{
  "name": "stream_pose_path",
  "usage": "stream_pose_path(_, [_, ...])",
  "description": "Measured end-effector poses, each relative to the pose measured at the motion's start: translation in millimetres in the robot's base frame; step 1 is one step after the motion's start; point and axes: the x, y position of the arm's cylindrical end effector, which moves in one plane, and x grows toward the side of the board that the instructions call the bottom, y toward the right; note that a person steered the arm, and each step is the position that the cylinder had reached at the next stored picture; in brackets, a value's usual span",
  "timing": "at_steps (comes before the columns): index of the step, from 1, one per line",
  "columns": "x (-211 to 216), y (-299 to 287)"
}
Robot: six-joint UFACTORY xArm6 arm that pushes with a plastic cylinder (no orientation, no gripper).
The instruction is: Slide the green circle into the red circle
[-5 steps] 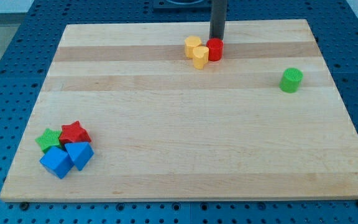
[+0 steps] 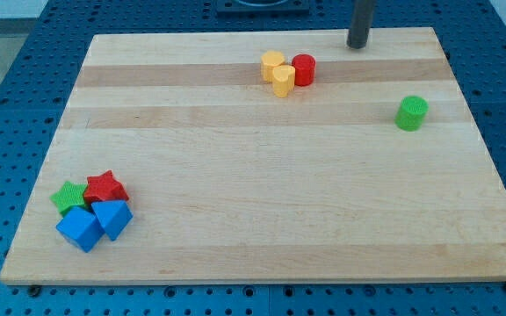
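My tip (image 2: 357,45) is seen at the top edge of the bench (image 2: 262,175), to the right of the red circle (image 2: 304,69) and above-left of the green circle (image 2: 411,113), touching neither. No fingers are carried; only a bare rod is shown. The green circle is found near the right edge, well apart from the red circle, which is pressed against two yellow blocks (image 2: 277,72).

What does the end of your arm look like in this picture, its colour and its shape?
Only a straight, round rod shows, dark grey to black and plain, with no markings, cables or fingers visible on it. It runs out of the view's top edge, so the arm above is not seen. My tip is its blunt lower end.
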Motion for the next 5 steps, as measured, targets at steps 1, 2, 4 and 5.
stream_pose_path(1, [0, 1])
stream_pose_path(2, [16, 62])
stream_pose_path(4, [32, 123])
stream_pose_path(5, [100, 127])
